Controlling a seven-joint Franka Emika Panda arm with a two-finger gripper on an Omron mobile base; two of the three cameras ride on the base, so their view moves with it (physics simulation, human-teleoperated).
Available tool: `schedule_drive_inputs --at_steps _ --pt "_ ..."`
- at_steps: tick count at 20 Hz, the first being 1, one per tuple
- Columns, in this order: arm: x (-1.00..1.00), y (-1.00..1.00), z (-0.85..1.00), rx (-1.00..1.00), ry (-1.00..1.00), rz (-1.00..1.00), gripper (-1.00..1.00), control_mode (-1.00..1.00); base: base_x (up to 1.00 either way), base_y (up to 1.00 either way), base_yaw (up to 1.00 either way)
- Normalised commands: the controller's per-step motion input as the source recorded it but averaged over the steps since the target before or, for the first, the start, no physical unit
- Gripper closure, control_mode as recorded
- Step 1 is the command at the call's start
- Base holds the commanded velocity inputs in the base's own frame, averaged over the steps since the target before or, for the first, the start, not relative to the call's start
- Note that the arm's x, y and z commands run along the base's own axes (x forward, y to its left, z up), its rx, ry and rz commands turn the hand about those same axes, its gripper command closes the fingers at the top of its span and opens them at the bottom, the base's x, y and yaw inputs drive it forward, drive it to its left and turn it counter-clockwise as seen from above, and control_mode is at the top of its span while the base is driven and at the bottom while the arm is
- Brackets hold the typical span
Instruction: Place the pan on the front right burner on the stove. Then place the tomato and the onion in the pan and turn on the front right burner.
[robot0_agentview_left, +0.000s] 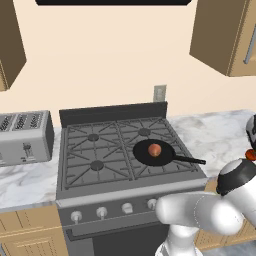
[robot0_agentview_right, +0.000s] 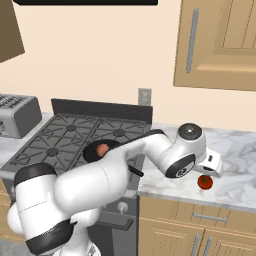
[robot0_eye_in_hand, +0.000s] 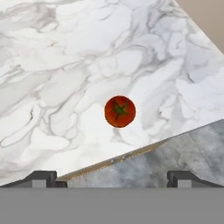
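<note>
1. The pan (robot0_agentview_left: 153, 152) sits on the front right burner of the stove (robot0_agentview_left: 90, 150), handle pointing right toward the counter (robot0_eye_in_hand: 65, 65). The onion (robot0_agentview_left: 155, 149) already lies in it.
2. The tomato (robot0_eye_in_hand: 120, 111) rests on the marble counter to the right of the stove, near the front edge, stem up. Fetching it appears to be the step in hand.
3. The gripper (robot0_eye_in_hand: 112, 177) hovers over the tomato with its jaws spread wide and nothing between them. In the hand view the tomato lies ahead of the fingertips (robot0_eye_in_hand: 41, 177) and roughly centred between them.
4. To do it well: come straight down so the ball ends midway between the fingers, then close at its widest girth. A pinch too high would likely squeeze it out, since it is round and glossy.
5. Keep the descent short of the counter. The tomato is close to the edge, so a nudge could roll it off.
6. Once it is lifted, carry it clear above the pan's handle and release it low, beside the onion, not on top of it.
</note>
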Motion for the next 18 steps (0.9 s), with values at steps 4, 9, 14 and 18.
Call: schedule_drive_inputs --at_steps 4,9,14,18 --pt "0.07 -0.01 -0.06 0.0 0.0 0.0 -1.0 -1.0 0.0 0.0 0.0" --pt "0.09 -0.02 -0.01 0.0 0.0 0.0 -1.0 -1.0 0.0 0.0 0.0" --pt "0.11 0.0 -0.09 0.0 0.0 0.0 -1.0 -1.0 0.0 0.0 0.0" --pt "0.18 -0.05 -0.21 0.0 0.0 0.0 -1.0 -1.0 0.0 0.0 0.0"
